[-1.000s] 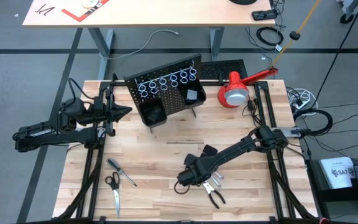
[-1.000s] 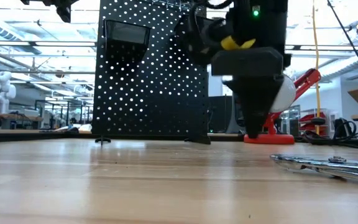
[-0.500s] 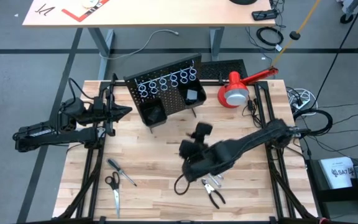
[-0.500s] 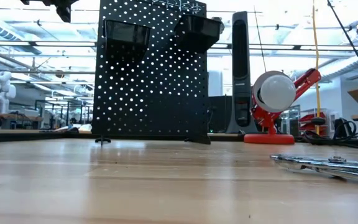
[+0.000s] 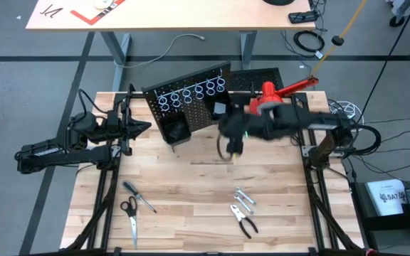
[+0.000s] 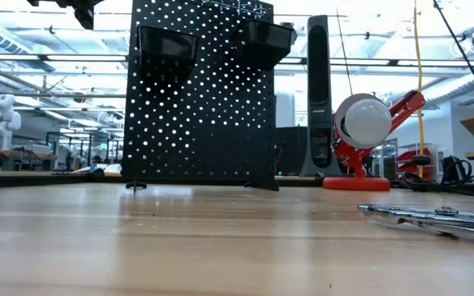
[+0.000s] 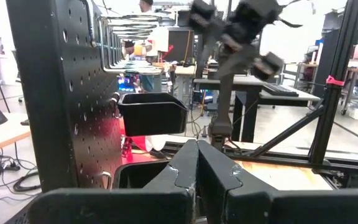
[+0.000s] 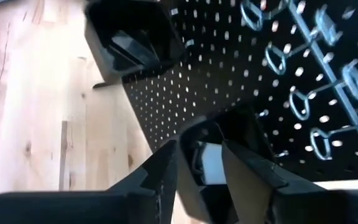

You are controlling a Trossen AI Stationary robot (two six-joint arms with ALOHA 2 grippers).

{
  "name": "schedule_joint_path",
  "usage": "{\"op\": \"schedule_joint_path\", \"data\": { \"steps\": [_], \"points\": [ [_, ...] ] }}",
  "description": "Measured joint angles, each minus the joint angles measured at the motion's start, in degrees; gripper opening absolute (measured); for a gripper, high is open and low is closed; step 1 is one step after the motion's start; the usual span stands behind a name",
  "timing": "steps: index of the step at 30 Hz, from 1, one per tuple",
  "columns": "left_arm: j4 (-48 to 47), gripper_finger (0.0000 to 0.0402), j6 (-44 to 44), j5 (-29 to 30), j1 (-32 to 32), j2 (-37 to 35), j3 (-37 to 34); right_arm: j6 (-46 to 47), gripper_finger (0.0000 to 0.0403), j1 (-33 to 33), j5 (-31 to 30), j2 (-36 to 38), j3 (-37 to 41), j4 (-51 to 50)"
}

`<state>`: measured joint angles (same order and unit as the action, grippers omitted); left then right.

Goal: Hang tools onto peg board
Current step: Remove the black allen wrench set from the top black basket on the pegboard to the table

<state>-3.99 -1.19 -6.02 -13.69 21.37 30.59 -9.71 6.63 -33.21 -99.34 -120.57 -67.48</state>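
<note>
The black peg board [image 5: 191, 107] stands tilted at the table's far side, with a row of silver rings [image 5: 191, 94] and two black bins [image 5: 176, 129]. On the wood lie a screwdriver [image 5: 139, 197], scissors [image 5: 129, 217], a wrench [image 5: 242, 199] and pliers [image 5: 245, 223]. My right gripper [image 5: 228, 139] hangs high in front of the board's right bin [image 8: 207, 165]. It is open [image 8: 199, 149], and I see nothing between its fingers. My left gripper [image 5: 139, 126] waits shut [image 7: 197, 168] at the board's left end.
A red-and-white lamp [image 5: 269, 105] stands right of the board, and a flat black slotted panel [image 5: 256, 77] lies behind it. Black frame rails run along the table's left and right edges. Bare wood lies between the board and the tools.
My right gripper has risen from the table beside the wrench and pliers and swung toward the far edge, up to the peg board's right bin, rolling and tipping as it went. It has left the low view. The wrench and pliers lie where they were.
</note>
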Motion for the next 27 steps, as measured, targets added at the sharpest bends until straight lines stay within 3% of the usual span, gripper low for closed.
{"op": "schedule_joint_path", "data": {
  "steps": [8,19,27],
  "points": [
    [0.0,0.0013,0.0,0.0,0.0,0.0,0.0,-4.1,0.0118,-9.0,10.9,-3.1,0.1,1.3],
    [-0.2,0.0013,0.5,0.0,0.0,0.0,0.0,-6.0,0.0118,-13.4,16.5,-4.7,0.1,1.6],
    [-0.2,0.0013,0.4,0.0,0.0,0.0,0.0,-6.5,0.0118,-13.8,16.8,-5.0,0.0,1.4]
  ]
}}
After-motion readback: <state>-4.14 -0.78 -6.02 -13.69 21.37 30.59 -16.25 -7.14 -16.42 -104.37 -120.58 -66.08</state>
